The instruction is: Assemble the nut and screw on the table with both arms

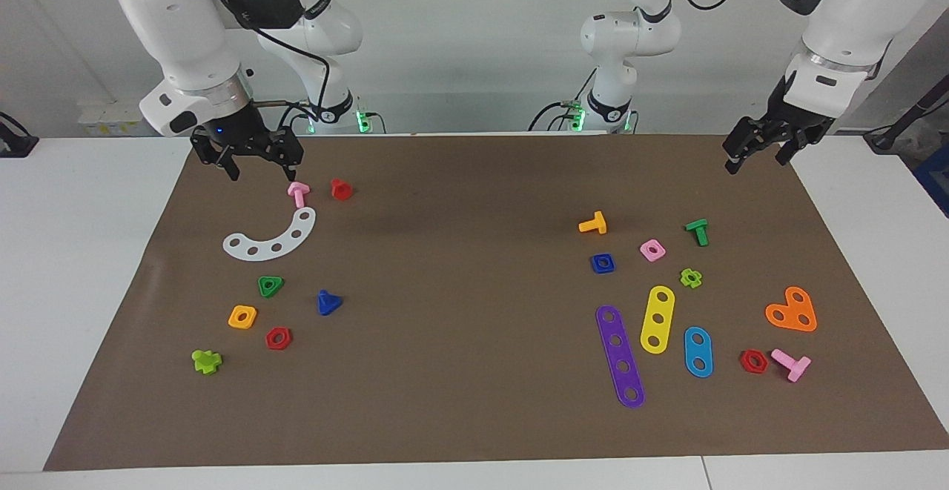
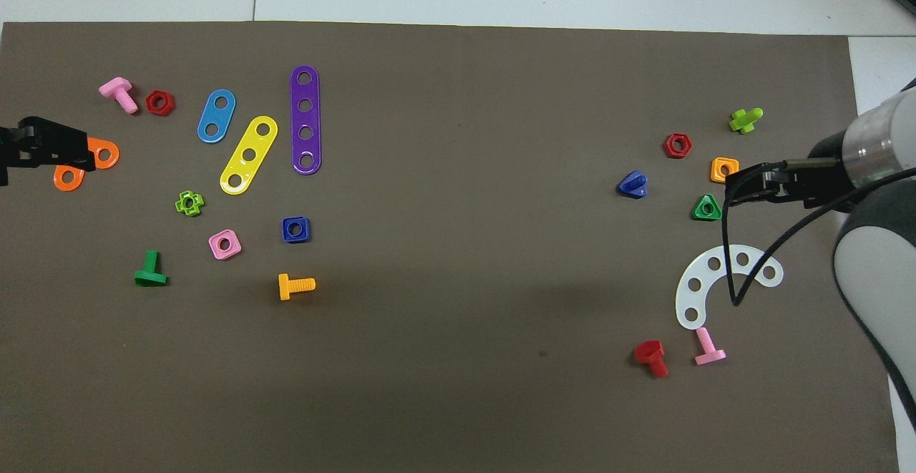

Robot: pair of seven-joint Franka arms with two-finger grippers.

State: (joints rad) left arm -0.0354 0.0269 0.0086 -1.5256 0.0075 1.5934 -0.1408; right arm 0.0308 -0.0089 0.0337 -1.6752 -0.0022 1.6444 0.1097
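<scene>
Right claw [image 1: 256, 165] released, upper left of facing view; blue triangular-head screw [image 1: 328, 302] below-right of it. Left claw [image 1: 764, 150] released, upper right; blue square nut [image 1: 603, 263] lower-left, worktop [image 1: 460, 253].

Both arms [image 1: 178, 30] have glossy white rounded shells with dark grey joint bands, and a black cable loops along each. Each ends in a black two-finger tool; small green lights glow on the arm bases behind
</scene>
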